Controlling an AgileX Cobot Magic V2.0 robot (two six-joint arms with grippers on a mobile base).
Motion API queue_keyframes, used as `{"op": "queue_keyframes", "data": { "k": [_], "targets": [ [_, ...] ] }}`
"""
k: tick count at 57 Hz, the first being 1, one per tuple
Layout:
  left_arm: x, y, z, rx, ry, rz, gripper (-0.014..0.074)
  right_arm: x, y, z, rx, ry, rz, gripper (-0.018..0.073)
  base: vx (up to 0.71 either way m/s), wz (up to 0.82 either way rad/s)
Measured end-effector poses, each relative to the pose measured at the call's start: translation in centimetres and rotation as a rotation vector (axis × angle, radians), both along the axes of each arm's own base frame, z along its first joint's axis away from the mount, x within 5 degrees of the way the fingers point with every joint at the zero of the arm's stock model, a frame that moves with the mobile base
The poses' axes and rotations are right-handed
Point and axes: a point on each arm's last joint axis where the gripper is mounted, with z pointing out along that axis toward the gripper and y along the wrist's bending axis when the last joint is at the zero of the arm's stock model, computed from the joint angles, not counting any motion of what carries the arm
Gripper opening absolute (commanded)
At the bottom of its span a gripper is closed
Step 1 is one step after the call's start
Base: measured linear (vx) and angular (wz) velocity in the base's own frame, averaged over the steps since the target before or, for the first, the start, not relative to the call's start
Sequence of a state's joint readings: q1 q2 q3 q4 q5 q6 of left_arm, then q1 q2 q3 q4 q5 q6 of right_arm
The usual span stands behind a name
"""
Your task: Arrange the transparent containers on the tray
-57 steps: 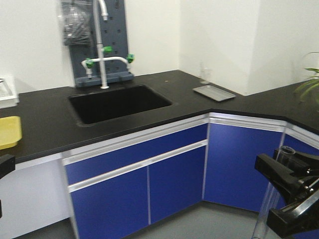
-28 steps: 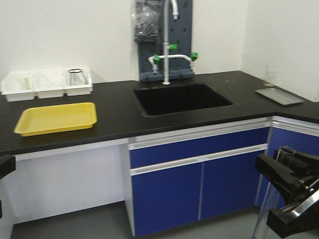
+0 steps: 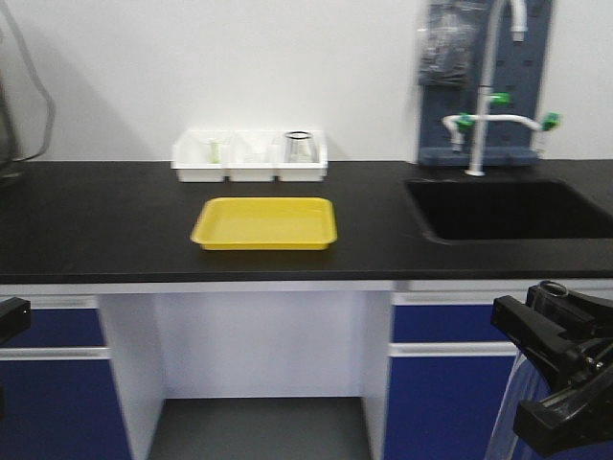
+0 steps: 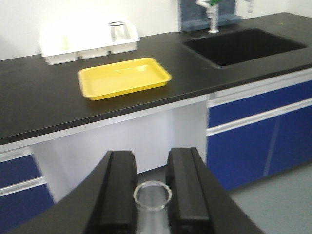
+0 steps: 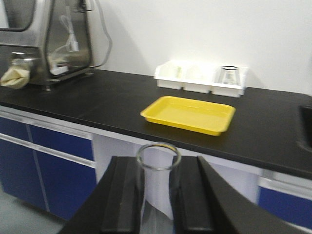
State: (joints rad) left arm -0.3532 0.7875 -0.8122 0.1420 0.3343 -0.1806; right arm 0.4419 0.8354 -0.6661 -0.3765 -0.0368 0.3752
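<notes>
Left gripper [image 4: 151, 163] and right gripper [image 5: 158, 170] each pinch a clear glass vessel [image 4: 152, 196], whose slick walls may slip before reaching the yellow plastic tray [image 3: 265, 222] mid-frame.

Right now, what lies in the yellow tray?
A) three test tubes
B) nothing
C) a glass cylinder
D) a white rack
B: the yellow tray shows only its bare bottom; the left pincer holds one glass vessel, the right pincer another.
</notes>
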Motion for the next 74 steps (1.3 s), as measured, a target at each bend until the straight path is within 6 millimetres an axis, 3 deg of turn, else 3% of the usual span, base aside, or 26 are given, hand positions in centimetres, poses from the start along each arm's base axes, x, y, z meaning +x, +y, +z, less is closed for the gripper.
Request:
{"op": "queue_keyframes", "data": {
  "k": [27, 74],
  "targets": [
    [-0.02, 0.01, 0.01, 0.0, -0.001, 0.0, -0.0006, 0.0, 0.0, 0.0, 0.0, 0.0, 0.0, -0.0011, 0.25, 0.38],
    [0.0, 0.0, 0.0, 0.0, 0.0, 0.0, -0.0006, 0.0, 0.0, 0.0, 0.0, 0.0, 0.0, -0.0011, 0.38, -0.22]
  ]
}}
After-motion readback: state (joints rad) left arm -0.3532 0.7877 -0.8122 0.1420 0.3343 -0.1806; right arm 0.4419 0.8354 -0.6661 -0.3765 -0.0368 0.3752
